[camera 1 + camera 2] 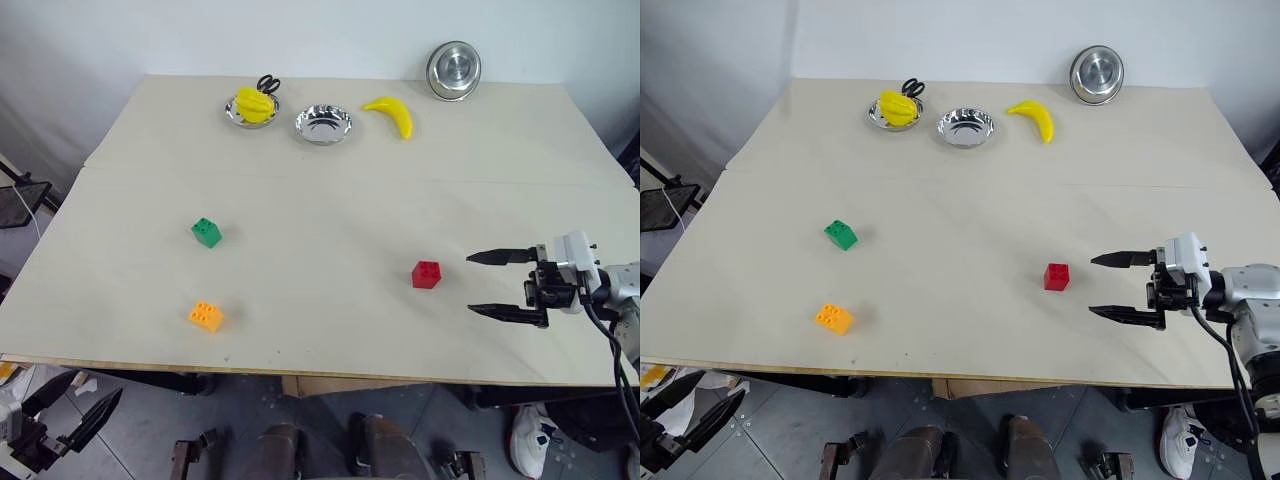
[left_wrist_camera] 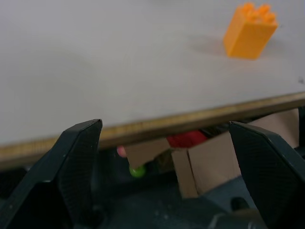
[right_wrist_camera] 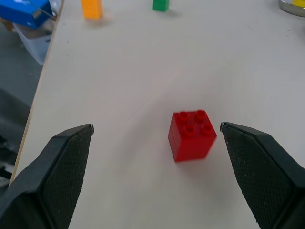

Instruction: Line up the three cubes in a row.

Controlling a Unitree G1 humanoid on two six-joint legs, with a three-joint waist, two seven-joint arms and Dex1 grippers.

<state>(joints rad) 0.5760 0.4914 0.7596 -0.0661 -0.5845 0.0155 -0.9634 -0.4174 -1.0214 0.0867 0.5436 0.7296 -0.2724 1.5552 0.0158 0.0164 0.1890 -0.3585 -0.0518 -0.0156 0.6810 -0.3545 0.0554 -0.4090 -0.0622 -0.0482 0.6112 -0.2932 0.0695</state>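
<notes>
Pale table (image 1: 330, 200), a few things spread out

Green cube (image 1: 206, 232), orange cube (image 1: 206, 316) at left, red cube (image 1: 426, 274) lower right; bowls (image 1: 323, 123) and banana (image 1: 391, 115) along the top.

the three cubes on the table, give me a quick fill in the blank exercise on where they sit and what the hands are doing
1. The right hand stands open beside the small studded plastic cube coloured ____.
2. The green studded plastic cube sits farther from the table's near edge than the ____ cube.
3. The yellow plastic banana lies beside the empty shiny metal ____.
4. The open left hand hangs ____ the beige table's near edge.

Missing words: red; orange-yellow; bowl; below
</notes>
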